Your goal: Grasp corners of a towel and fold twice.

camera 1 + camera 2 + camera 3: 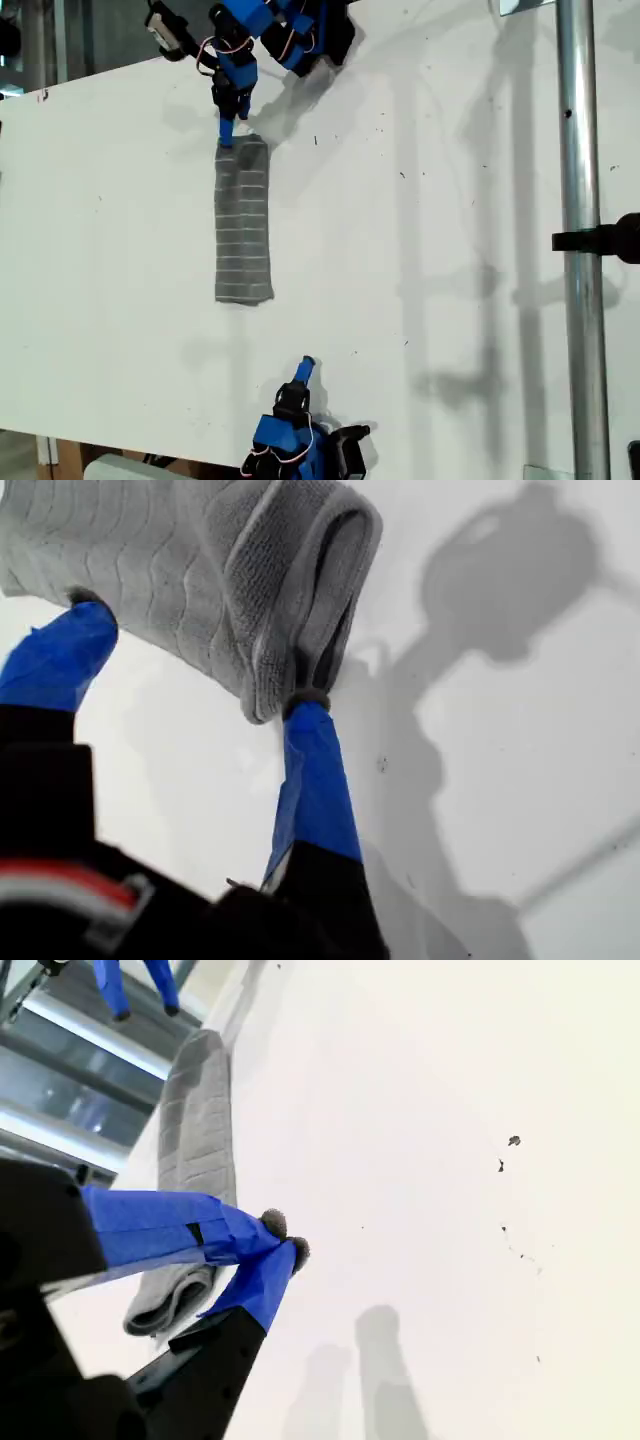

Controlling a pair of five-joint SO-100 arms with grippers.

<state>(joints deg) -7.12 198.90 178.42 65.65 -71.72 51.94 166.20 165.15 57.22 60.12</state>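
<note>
The towel (243, 222) lies on the white desk (450, 250) as a long narrow strip, already folded over on itself, running from near the desk's far edge in the exterior view toward the near edge, well in from both side edges. Our first gripper (226, 137) sits at the strip's far end with its jaws spread wide: in the first wrist view one blue-taped fingertip (305, 705) rests against the rolled fold and the other at the flat edge of the cloth, so it brackets the end without pinching anything. Our second gripper (306, 366) hangs over bare desk near the near edge, apart from the towel's near end, its two taped tips (272, 1224) drawn together on nothing. We judge the cloth light and thoroughly limp; its layers (plainly visible as a loop in the first wrist view) will slide over one another and sag between any two held points. The sensible hold is at the corners (262, 296) of an end, catching every layer at once in a firm pinch, since a grip on the top layer alone would probably peel the fold open. The knit looks grippy rather than slick, and nothing here is fragile.
</note>
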